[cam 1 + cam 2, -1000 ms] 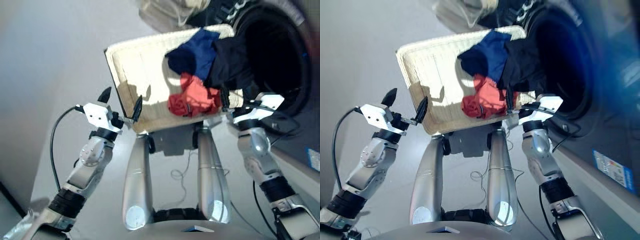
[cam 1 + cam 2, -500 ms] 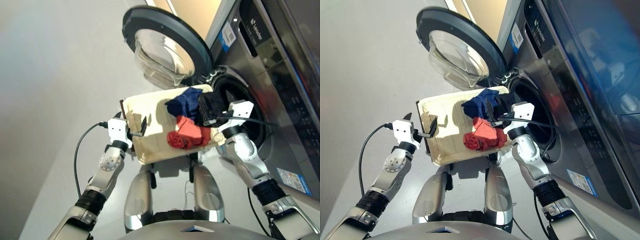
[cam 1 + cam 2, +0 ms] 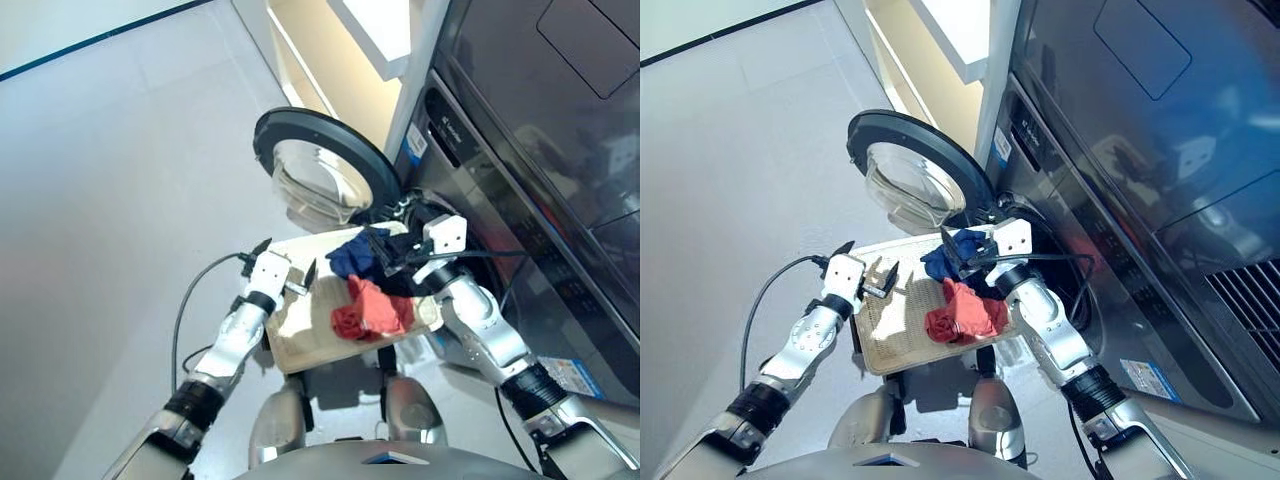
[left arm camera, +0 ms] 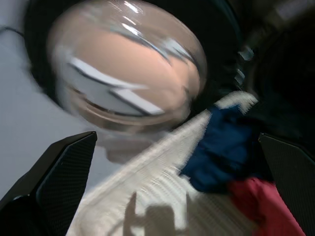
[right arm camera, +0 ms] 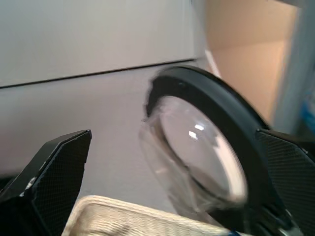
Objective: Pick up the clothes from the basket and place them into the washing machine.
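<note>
Compared with a second ago, both arms reach further forward. Left gripper (image 3: 283,276) hangs open over the basket's (image 3: 300,335) left edge, right gripper (image 3: 388,253) open and empty above its far right corner, where navy (image 3: 352,257), black (image 3: 392,262) and coral (image 3: 372,309) garments lie beside the washing machine's (image 3: 470,170) open door (image 3: 322,168).

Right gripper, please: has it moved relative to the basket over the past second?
Yes. The right gripper has advanced from the near corner of the basket, beside the coral garment, to over the navy garment, nearer the washing machine door.
</note>
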Available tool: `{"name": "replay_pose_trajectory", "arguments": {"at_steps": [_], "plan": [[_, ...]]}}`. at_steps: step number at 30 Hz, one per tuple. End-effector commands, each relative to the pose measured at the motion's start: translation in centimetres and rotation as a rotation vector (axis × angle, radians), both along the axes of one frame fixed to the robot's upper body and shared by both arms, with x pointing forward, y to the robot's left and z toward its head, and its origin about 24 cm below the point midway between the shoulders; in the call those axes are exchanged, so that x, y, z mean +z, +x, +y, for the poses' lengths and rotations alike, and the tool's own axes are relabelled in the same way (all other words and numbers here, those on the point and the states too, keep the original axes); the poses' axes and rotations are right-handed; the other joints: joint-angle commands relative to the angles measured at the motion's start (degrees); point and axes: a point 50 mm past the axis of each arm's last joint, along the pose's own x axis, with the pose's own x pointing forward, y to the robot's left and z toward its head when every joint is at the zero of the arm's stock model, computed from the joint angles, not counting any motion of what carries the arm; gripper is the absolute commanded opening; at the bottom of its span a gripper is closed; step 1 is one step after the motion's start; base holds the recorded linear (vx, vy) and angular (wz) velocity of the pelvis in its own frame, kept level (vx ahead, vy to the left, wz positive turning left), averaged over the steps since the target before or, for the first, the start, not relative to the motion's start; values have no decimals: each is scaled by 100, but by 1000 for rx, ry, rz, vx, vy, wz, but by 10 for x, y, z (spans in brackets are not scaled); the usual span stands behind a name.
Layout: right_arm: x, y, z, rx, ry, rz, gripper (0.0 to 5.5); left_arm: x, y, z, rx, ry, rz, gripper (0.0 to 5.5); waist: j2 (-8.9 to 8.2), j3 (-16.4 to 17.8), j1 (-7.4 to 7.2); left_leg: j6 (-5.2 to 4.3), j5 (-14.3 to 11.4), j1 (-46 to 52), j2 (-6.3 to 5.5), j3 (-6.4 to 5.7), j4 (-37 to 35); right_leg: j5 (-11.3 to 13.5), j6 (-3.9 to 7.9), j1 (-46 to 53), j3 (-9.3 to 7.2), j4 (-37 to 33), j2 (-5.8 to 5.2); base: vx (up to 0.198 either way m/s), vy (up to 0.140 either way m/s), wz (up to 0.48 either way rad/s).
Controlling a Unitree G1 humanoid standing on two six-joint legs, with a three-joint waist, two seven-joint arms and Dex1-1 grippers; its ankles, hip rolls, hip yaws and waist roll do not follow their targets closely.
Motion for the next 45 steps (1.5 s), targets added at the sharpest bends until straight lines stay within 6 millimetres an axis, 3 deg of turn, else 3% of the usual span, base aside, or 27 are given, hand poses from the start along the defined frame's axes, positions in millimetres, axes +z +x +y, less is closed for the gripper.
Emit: {"name": "replay_pose_trajectory", "arguments": {"at_steps": [1, 9, 13, 17, 25, 28, 32, 33, 34, 37, 40, 45], "plan": [[81, -12, 37, 156, 178, -300, 550, 33, 26, -15, -30, 28, -140, 550, -243, 428, 55, -150, -309, -52, -53, 88, 599, 263, 116, -431, 44, 392, 75, -66, -42, 16], [135, -16, 72, 221, 194, -515, 550, 43, 39, -36, -70, 58, -158, 550, -164, 1119, 84, -129, -460, -745, -62, 5, 1372, 23, 6, -1194, 69, 1337, 112, -87, -32, 30], [160, -20, 86, 262, 182, -607, 550, 37, 45, -31, -41, 94, -129, 550, -117, 1309, 90, -90, -584, -1239, -31, -40, 1837, -51, -39, -1665, 122, 1715, 117, -76, -18, 98], [174, -30, 99, 318, 228, -644, 550, 45, 51, -39, -43, 88, -142, 550, -116, 1309, 27, -59, -750, -1934, -37, -65, 2373, -147, -113, -2313, 261, 2191, 176, -74, -13, 59], [205, -52, 121, 392, 296, -758, 550, 69, 73, -53, -13, 129, -191, 550, -127, 1309, -94, -80, -1004, -3361, 4, -107, 3351, -321, -211, -3702, 373, 3094, 247, -76, -7, 21], [211, -59, 126, 411, 319, -781, 550, 79, 77, -56, -9, 125, -220, 550, -139, 1309, -111, -87, -1067, -3805, 46, -84, 3655, -332, -221, -4132, 401, 3329, 280, -83, 9, -47], [217, -72, 138, 458, 347, -811, 550, 97, 81, -66, -20, 115, -282, 550, -139, 1309, -108, -76, -1136, -4364, 63, -148, 3999, -368, -243, -4646, 421, 3599, 315, -50, -11, -13], [216, -78, 145, 496, 370, -791, 550, 58, 83, -58, 53, 199, -107, 550, -310, 1309, -231, -124, -1348, -4435, 147, -153, 4192, -571, -224, -4718, 422, 3784, 361, 0, 0, 0], [212, -79, 149, 512, 375, -770, 550, 69, 85, -55, 52, 205, -177, 550, -260, 1309, -177, -123, -1382, -4533, 146, -187, 4272, -581, -229, -4837, 425, 3862, 373, 0, 0, 0], [222, -82, 146, 528, 394, -802, 550, 77, 87, -47, 57, 198, -201, 550, -191, 1309, -134, -122, -1379, -4762, 140, -220, 4374, -590, -230, -5010, 409, 3909, 354, -14, -17, -14], [224, -91, 156, 551, 391, -826, 550, 87, 86, -60, 14, 177, -240, 550, -162, 1309, -99, -140, -1369, -5038, 169, -242, 4390, -612, -214, -5284, 402, 3962, 356, 0, 0, 0], [226, -95, 161, 561, 385, -844, 550, 95, 89, -61, 35, 190, -281, 550, -151, 1309, -95, -170, -1395, -5364, 235, -252, 4564, -679, -192, -5663, 401, 4176, 390, 0, 0, 0]]}}
